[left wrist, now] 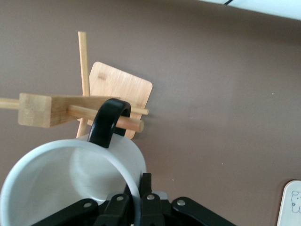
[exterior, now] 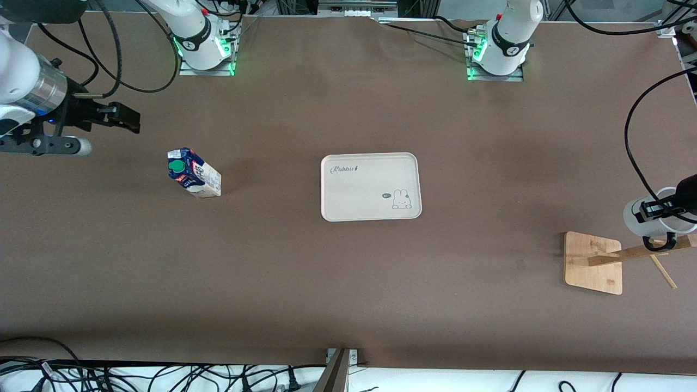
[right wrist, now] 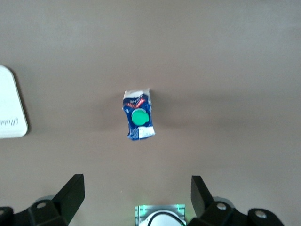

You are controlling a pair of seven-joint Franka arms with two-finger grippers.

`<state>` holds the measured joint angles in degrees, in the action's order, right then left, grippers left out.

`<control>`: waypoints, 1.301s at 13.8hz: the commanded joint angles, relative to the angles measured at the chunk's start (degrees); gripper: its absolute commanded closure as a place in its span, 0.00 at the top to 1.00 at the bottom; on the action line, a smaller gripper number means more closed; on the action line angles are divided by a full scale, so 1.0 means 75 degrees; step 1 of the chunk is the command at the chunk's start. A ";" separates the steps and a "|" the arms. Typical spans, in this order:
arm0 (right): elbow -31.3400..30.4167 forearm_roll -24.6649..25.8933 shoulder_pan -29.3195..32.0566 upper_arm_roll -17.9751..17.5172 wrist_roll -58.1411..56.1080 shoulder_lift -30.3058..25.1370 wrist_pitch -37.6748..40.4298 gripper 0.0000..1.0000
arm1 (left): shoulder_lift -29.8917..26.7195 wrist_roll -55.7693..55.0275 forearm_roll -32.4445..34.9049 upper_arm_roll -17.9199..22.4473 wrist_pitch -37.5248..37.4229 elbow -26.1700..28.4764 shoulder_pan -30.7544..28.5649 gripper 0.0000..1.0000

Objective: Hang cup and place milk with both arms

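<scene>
My left gripper [exterior: 660, 210] is shut on the rim of the white cup [exterior: 648, 219] and holds it up against the wooden rack [exterior: 592, 262]. In the left wrist view the gripper [left wrist: 141, 200] pinches the cup's wall [left wrist: 61, 174], and the black handle [left wrist: 109, 121] is looped over a rack peg [left wrist: 132, 124]. The milk [exterior: 194, 174] stands on the table toward the right arm's end. My right gripper [exterior: 126, 117] is open and empty in the air, above the table near the milk. In the right wrist view the gripper [right wrist: 136, 183] is well apart from the milk [right wrist: 139, 120].
A cream tray [exterior: 371, 209] with a rabbit drawing lies in the middle of the table, between the milk and the rack; its corner also shows in the right wrist view [right wrist: 10, 108]. The rack's thin pegs [exterior: 664, 272] stick out toward the table's edge.
</scene>
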<state>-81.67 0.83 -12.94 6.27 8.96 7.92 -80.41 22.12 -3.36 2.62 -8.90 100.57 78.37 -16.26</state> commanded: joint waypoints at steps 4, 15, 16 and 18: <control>0.0260 -0.0064 0.1395 -0.1104 -0.0011 0.0104 -0.0107 1.00 | -0.0171 0.0213 -0.0127 -0.0195 -0.0868 -0.0066 -0.0001 1.00; 0.0529 0.0030 0.2182 -0.1739 0.0013 0.0232 -0.0283 1.00 | -0.1271 0.0705 -0.0196 -0.0015 -0.1670 0.0446 0.0779 1.00; 0.0622 0.0030 0.2170 -0.1715 0.0013 0.0314 -0.0202 1.00 | -0.1656 0.0706 -0.0440 0.0839 -0.1342 0.0879 0.1423 1.00; 0.0623 0.0065 0.2182 -0.1692 0.0001 0.0350 0.0148 1.00 | -0.2697 0.0694 -0.0899 0.1676 -0.0302 0.2248 0.2176 1.00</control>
<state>-79.28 0.80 2.46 -5.74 8.71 9.09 -82.35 11.86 0.46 -1.72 -2.17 91.27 83.12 -4.81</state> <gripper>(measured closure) 0.000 0.000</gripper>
